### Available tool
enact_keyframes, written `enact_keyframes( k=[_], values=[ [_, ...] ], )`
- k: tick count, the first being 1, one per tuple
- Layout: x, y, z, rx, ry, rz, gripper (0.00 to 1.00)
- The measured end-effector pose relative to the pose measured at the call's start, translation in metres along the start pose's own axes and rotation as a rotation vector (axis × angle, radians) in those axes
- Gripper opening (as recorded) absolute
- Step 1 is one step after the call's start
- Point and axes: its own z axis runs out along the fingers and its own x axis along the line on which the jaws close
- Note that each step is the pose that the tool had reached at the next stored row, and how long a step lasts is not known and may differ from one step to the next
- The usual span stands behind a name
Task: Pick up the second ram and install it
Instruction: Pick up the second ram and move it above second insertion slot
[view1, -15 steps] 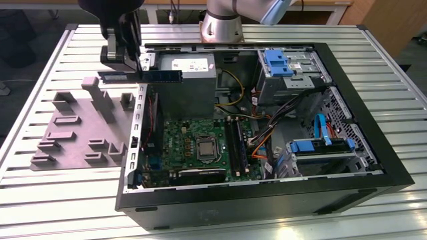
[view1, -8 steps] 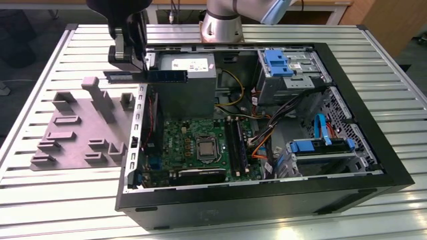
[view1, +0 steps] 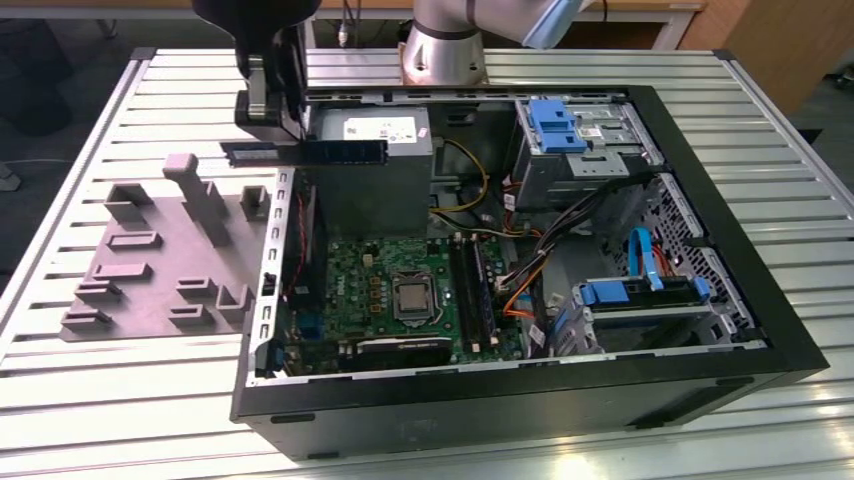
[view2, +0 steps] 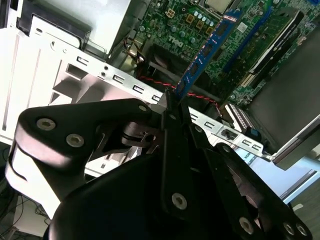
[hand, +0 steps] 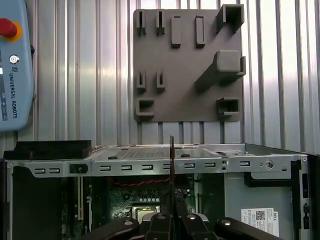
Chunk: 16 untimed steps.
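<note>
I find the gripper (view1: 274, 138) clamped near the middle of the second ram (view1: 334, 152). The stick is held level above the open computer case's (view1: 534, 395) far wall edge, at the exterior view's left, near the grey fixture plate (view1: 147, 270).

ram (view1: 310, 152) above case (view1: 534, 395), jig plate (view1: 174, 262) beside it

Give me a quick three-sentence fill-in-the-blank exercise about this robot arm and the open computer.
1. The black gripper holds the thin blue-green ram stick near its ____.
2. The slots of the flat grey holder plate are ____.
3. The motherboard inside the open black computer case is coloured ____.
Missing words: middle; empty; green.
</note>
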Motion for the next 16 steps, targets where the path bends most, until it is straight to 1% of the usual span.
enact_keyframes(
  k=[16],
  values=[
    [-0.0007,-0.0209,-0.0006,0.0,0.0,0.0,0.14]
  ],
)
